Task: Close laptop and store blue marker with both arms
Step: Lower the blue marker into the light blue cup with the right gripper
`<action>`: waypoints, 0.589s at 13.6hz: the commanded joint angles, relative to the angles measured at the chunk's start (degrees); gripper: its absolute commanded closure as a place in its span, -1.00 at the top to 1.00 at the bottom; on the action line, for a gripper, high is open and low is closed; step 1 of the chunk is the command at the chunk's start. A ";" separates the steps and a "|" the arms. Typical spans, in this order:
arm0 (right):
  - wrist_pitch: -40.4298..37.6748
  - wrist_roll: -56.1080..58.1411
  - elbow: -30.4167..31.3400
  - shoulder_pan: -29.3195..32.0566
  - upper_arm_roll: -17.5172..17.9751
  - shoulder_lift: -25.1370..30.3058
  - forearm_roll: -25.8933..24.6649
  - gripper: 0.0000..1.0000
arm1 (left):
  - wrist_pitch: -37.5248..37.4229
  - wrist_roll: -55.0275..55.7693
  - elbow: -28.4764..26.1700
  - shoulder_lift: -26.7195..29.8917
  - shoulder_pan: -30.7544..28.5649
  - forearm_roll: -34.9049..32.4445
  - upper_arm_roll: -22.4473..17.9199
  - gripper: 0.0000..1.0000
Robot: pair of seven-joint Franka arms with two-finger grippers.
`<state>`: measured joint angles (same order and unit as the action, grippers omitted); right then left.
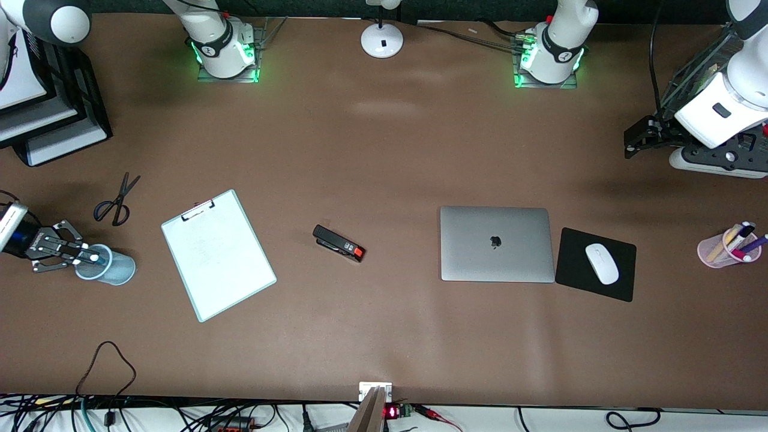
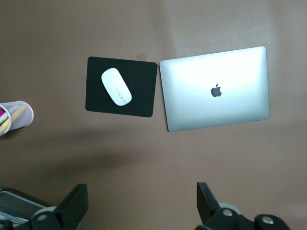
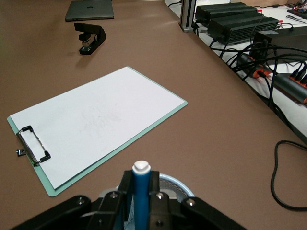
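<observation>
The laptop [image 1: 497,243] is lying closed on the desk [image 1: 384,336], lid up, logo showing. A black mouse pad [image 1: 594,288] is sitting just beside it at its 3 o'clock in the front view, carrying a white mouse [image 1: 602,263]. A black stapler [image 1: 338,243] is resting at the laptop's 9 o'clock, and a clipboard [image 1: 217,254] is lying past that, toward the right arm's end.

The right tool [image 1: 84,257] is hovering over a pale blue cup [image 1: 114,268] at the clipboard's 9 o'clock. Its fingers are pinching the blue marker [image 3: 141,196], white tip up, above the cup mouth.

The left tool [image 2: 139,203] is waiting over bare desk at the laptop's 1 o'clock, fingers spread wide and gripping nothing.
</observation>
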<state>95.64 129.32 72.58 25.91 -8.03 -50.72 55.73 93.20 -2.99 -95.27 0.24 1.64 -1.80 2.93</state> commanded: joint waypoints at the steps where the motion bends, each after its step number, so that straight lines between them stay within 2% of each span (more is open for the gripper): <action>1: -0.02 0.67 -1.83 0.89 0.56 -1.14 1.05 -0.99 | -1.17 -0.52 2.28 -1.12 -0.06 -0.93 0.06 1.00; 8: 0.69 0.67 -2.53 0.89 0.56 -2.19 1.05 -0.97 | -1.17 -0.52 2.28 -1.12 -0.06 -0.93 0.06 1.00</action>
<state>96.30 129.32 71.91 25.92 -8.01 -51.44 55.80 93.20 -2.99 -95.27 0.24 1.64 -1.80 2.93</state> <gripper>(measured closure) 0.824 0.000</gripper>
